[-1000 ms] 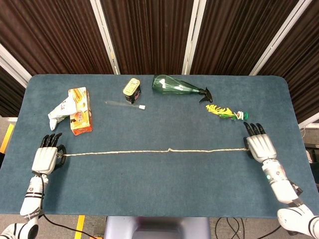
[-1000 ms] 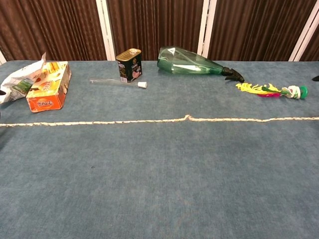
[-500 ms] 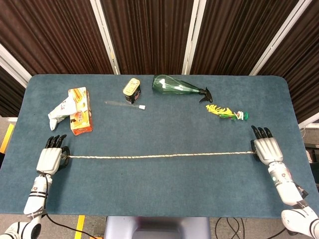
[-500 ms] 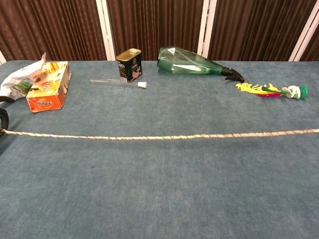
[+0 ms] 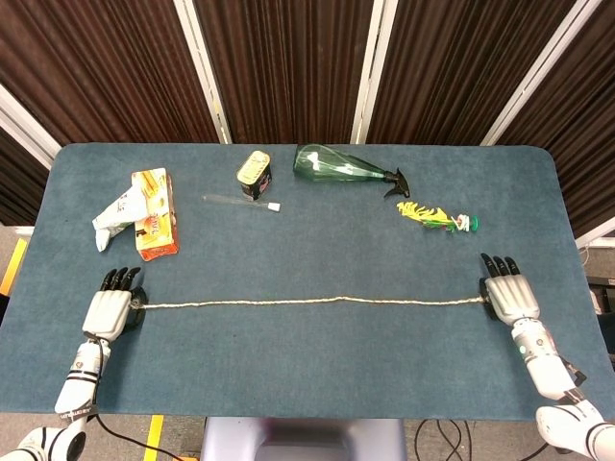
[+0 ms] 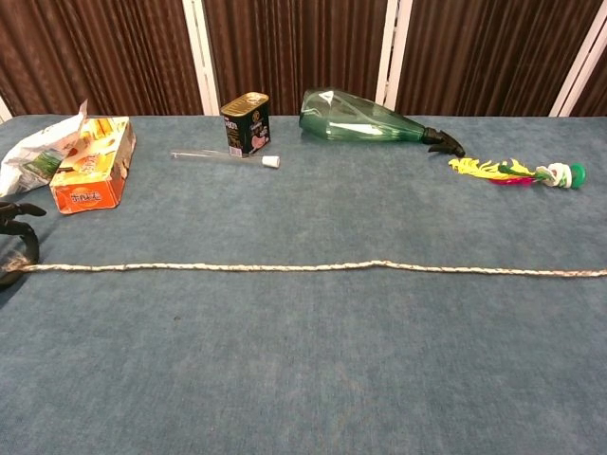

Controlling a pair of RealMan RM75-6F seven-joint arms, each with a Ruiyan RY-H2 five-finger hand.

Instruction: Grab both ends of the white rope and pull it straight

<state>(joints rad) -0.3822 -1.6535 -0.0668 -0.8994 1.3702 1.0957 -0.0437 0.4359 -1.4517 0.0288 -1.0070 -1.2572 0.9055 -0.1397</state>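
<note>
Where the rope [image 5: 312,302] runs across the table [image 5: 307,375], it lies nearly straight, left to right, on the near half of the blue cloth. Left hand [image 5: 109,309] grips the rope's left end, knuckles up, fingers curled down onto the table. Right hand [image 5: 507,294] grips the right end the same way, near the table's right edge. Chest view shows only the dark fingers [image 6: 17,212] of the left hand at the frame's left edge; the rope leaves that frame on the right, right hand out of it. Beyond the rope, well apart from it: an orange box [image 5: 155,213] with a white bag [image 5: 113,218] just beside it, a tin [image 5: 255,172], a clear tube [image 5: 240,202], a green bottle [image 5: 338,166] on its side, a yellow feather toy [image 5: 435,216].
</note>
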